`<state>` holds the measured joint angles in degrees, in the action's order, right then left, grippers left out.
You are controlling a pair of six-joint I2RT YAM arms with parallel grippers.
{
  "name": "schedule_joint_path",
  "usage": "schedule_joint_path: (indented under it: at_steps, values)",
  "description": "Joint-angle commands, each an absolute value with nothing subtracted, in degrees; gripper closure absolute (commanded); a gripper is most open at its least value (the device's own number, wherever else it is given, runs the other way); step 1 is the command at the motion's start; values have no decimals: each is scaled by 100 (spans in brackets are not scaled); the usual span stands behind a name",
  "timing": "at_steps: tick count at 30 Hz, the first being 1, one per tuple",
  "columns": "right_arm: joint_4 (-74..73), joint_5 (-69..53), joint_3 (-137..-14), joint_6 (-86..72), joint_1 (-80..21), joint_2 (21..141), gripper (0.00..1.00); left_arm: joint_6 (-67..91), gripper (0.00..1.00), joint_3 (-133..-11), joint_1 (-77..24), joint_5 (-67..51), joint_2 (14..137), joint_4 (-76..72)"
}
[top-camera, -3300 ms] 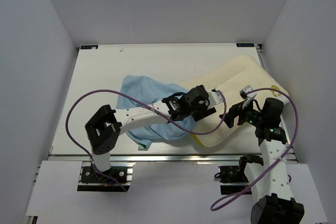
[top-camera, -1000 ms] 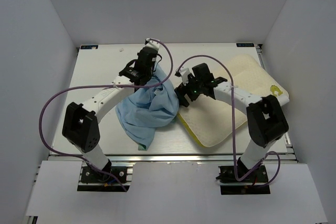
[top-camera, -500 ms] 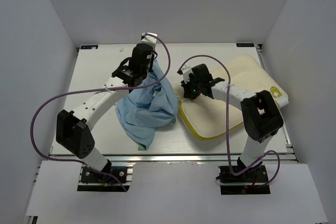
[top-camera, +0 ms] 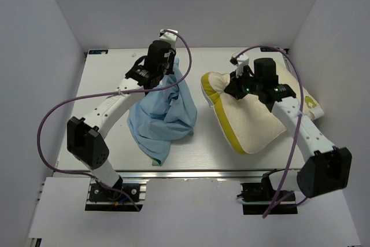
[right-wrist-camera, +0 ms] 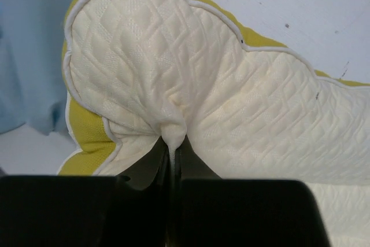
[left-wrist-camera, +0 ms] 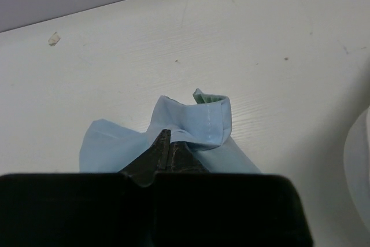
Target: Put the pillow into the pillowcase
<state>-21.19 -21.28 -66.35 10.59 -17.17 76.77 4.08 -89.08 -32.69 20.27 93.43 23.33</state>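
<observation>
The pillowcase (top-camera: 165, 117) is a limp light-blue cloth that hangs in a cone from my left gripper (top-camera: 164, 77) down onto the table's left middle. In the left wrist view that gripper (left-wrist-camera: 171, 143) is shut on a fold of the pillowcase (left-wrist-camera: 196, 122), and a sliver of green lining shows at the hem. The pillow (top-camera: 254, 120), cream and quilted with a yellow rim, lies at the right with its left end raised. My right gripper (top-camera: 236, 88) is shut on a pinch of its cover. The right wrist view shows the pillow (right-wrist-camera: 231, 85) bunched between the shut right gripper (right-wrist-camera: 173, 143).
The white table (top-camera: 110, 85) is walled on three sides. A small scrap (top-camera: 133, 54) lies near the back left edge. Purple cables loop over both arms. A strip of bare table separates pillowcase and pillow. In the right wrist view, the blue pillowcase (right-wrist-camera: 29, 56) hangs left of the pillow.
My right gripper has shut on the pillow's cover and pulled its left end up and to the right. The left gripper has also shut, holding the pillowcase up near the back.
</observation>
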Motion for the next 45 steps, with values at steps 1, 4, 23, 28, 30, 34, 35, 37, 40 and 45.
schedule_joint_path:
  at_steps: [1, 4, 23, 28, 30, 34, 35, 37, 40, 45]
  values:
    - [-2408, -2355, -6786, 1072, -1723, 7147, 100, 606, 100, -9455, -3234, 1583, 9553, 2399]
    - [-2487, -2749, -6663, 1055, -1740, 6777, 100, 650, 100, -9876, -3234, 1196, 9948, 2461]
    - [-1828, -829, -6847, 413, -3472, 7347, 100, 721, 99, -12454, -3357, 79, 12296, 3270]
    - [-1583, 630, -6540, 360, -3489, 8015, 100, 668, 99, -12086, -3357, 9, 12042, 3164]
    - [-1425, 895, -6408, 343, -3489, 8112, 100, 633, 99, -11997, -3357, 70, 11875, 3120]
    - [-1415, 1256, -6258, 334, -3402, 8331, 100, 598, 98, -11953, -3357, 97, 11602, 3085]
    - [-1441, 1257, -6275, 308, -3358, 8454, 100, 598, 98, -11944, -3357, 79, 11558, 3068]
    - [-1468, 1292, -6310, 299, -3244, 8551, 100, 598, 98, -11927, -3357, 9, 11409, 3085]
    - [-1354, 1529, -6363, 386, -3120, 8762, 100, 606, 97, -11857, -3349, 9, 11180, 3164]
    - [-1345, 1521, -6688, 457, -2506, 9263, 100, 545, 94, -11374, -3349, 9, 10758, 3155]
